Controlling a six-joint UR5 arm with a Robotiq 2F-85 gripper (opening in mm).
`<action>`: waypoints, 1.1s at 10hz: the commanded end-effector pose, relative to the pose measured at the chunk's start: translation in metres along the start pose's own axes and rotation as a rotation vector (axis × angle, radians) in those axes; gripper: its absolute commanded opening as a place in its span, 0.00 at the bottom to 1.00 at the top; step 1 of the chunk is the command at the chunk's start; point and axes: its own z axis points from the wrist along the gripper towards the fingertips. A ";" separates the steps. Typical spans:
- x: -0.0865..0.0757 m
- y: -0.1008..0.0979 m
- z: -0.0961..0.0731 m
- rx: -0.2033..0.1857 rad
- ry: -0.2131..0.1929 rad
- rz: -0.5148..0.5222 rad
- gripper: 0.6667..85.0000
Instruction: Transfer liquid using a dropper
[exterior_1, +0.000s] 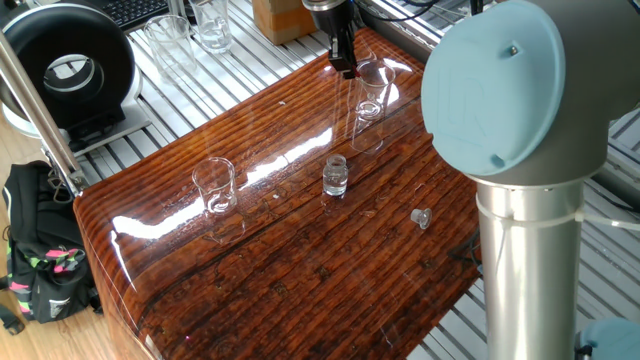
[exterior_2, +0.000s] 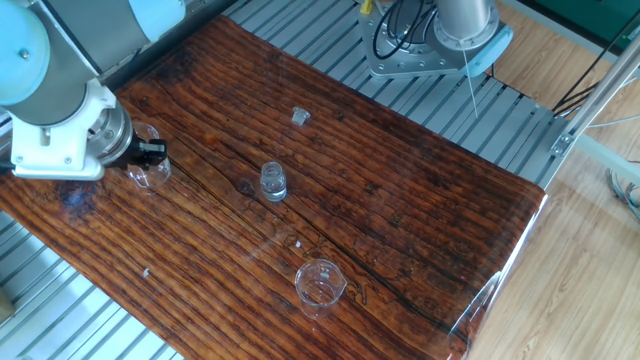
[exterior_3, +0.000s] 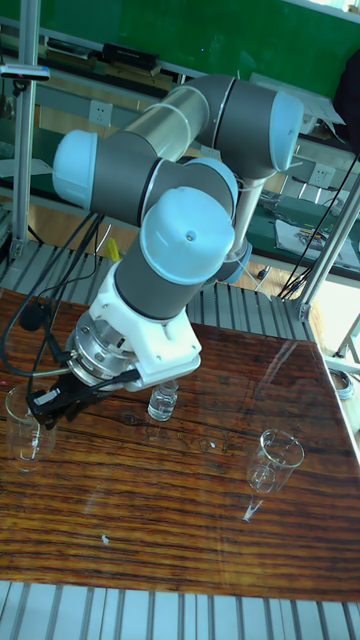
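My gripper (exterior_1: 345, 66) hangs over the far edge of the wooden table, beside a clear beaker (exterior_1: 372, 88). Its black fingers are shut on the red bulb of the dropper (exterior_1: 351, 100), whose thin clear tube hangs down faintly below them. In the other fixed view the gripper (exterior_2: 152, 152) sits right over the same beaker (exterior_2: 148, 172). The tall fixed view shows the fingers (exterior_3: 45, 402) level with the beaker's rim (exterior_3: 25, 425). A small glass vial (exterior_1: 335, 177) stands mid-table. The liquid is too clear to make out.
A second beaker (exterior_1: 215, 186) stands near the left front of the table, and a small clear cap (exterior_1: 421, 217) lies to the right. The arm's grey base column (exterior_1: 525, 250) rises at the right. More glassware (exterior_1: 212, 25) and a black round device (exterior_1: 68, 70) sit beyond the table.
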 end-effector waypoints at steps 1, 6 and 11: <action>0.000 0.000 0.002 -0.004 0.007 0.004 0.39; 0.000 0.004 0.002 -0.014 0.012 0.012 0.37; 0.002 0.002 0.003 -0.008 0.017 0.017 0.35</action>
